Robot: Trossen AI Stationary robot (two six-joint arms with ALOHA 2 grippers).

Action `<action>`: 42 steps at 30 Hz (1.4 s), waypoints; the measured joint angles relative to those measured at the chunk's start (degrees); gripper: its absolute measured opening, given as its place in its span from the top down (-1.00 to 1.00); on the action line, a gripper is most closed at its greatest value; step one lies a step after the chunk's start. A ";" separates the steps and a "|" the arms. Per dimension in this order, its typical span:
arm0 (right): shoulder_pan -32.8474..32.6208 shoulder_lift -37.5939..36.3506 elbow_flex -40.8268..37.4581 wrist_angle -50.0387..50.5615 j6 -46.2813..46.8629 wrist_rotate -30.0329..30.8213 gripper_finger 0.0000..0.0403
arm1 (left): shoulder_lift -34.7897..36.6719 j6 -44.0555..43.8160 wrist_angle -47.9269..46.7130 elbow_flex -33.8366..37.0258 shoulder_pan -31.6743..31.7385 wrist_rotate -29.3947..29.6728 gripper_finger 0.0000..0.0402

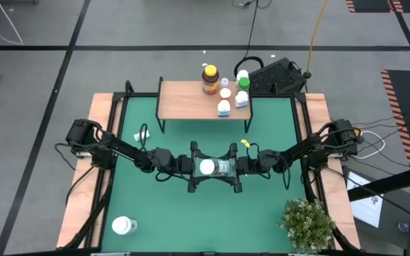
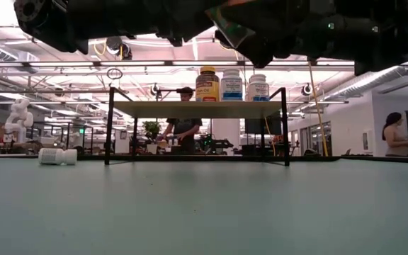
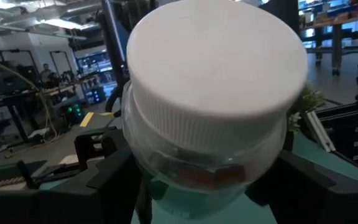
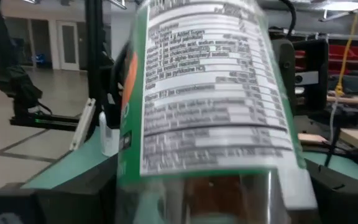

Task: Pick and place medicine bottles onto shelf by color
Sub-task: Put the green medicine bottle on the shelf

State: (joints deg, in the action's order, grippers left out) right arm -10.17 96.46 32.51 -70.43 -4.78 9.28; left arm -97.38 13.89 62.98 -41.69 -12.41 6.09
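High view shows my left gripper (image 1: 193,167) and right gripper (image 1: 237,168) both clamped on the white-capped bottle (image 1: 214,167) at table centre, six o'clock of the shelf (image 1: 184,98). It looks light, rigid, slick plastic; I'd grip the labelled body.

Clear bottle (image 4: 210,112) in right wrist view carried white label with green edge, printed as table of fine black lines, too blurred to read. Amber bottle (image 2: 207,84) on shelf (image 2: 197,108) bore yellow-and-red label, lettering not legible in low view. Two white bottles beside it, middle one (image 2: 231,85) with blue-toned label and end one (image 2: 258,88), also unreadable. No brand, number or sign could be read anywhere.
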 joint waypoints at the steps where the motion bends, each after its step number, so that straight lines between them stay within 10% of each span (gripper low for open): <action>1: 0.00 0.03 0.00 0.20 0.01 0.40 -0.41 | 0.00 -0.10 -0.37 0.00 0.03 0.28 -0.39; 15: 0.79 -7.08 -0.07 24.74 10.46 17.79 -0.55 | 9.64 -0.02 -26.18 -0.39 -0.78 17.46 -0.39; 24: 0.86 -19.05 7.11 46.63 14.92 15.10 -0.48 | 8.44 -8.17 -42.00 -0.23 -0.60 12.64 -0.39; 42: -0.63 -3.58 22.38 51.77 3.49 4.02 -0.62 | 0.92 -9.97 -37.18 -0.09 2.30 9.56 -0.42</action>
State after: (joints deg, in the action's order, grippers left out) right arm -10.81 92.88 54.89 -18.66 -1.29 13.30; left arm -96.47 3.92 25.80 -41.78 -10.11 15.65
